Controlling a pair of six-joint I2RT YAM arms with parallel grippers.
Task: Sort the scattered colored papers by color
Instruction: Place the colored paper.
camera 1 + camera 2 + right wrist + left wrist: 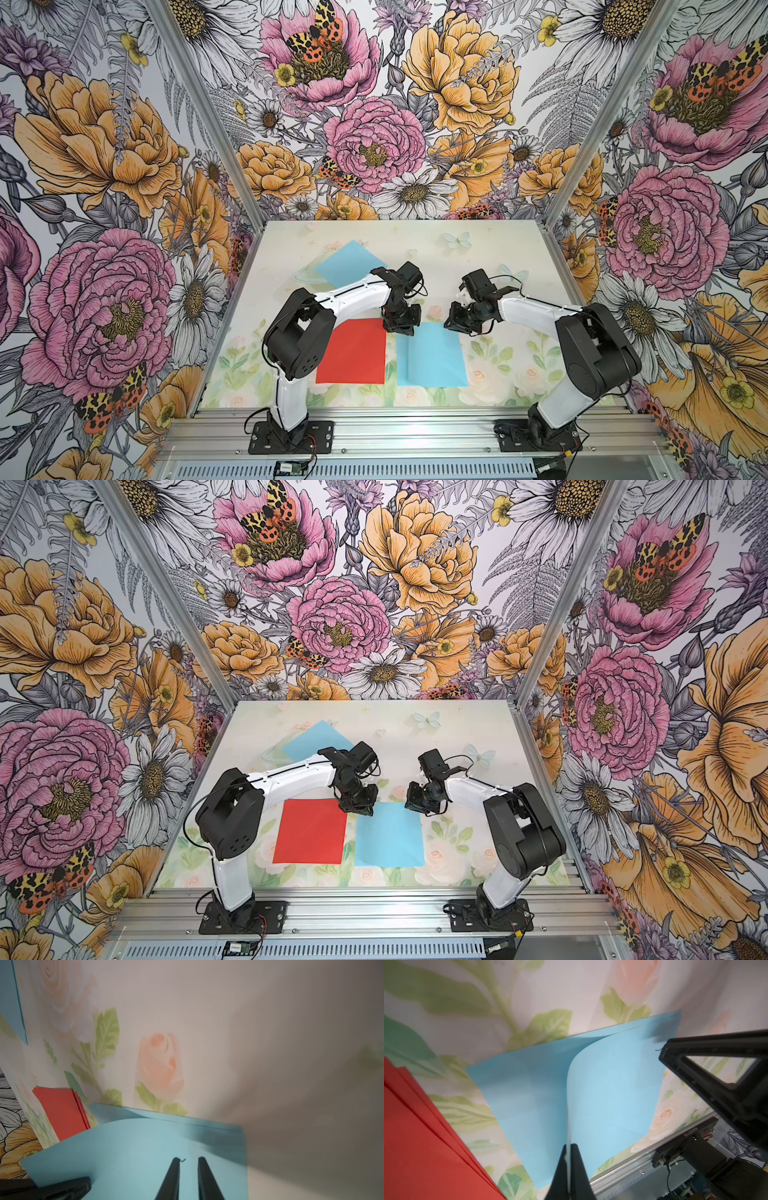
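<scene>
Right now my left gripper (569,1153) is clenched on the left edge of the top blue sheet (608,1095), which curls up off the blue pile (440,365) at front centre. A strip of table (415,249) separates that pile from the red pile (353,353). My right gripper (188,1160) hovers just above the sheet, jaws narrowly apart.

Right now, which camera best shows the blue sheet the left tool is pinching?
The left wrist view: the lifted sheet runs into the shut left tool, curling off the blue sheet below. In the top right view the sheet looks flat; the right wrist view shows its curve, not the pinch.
</scene>
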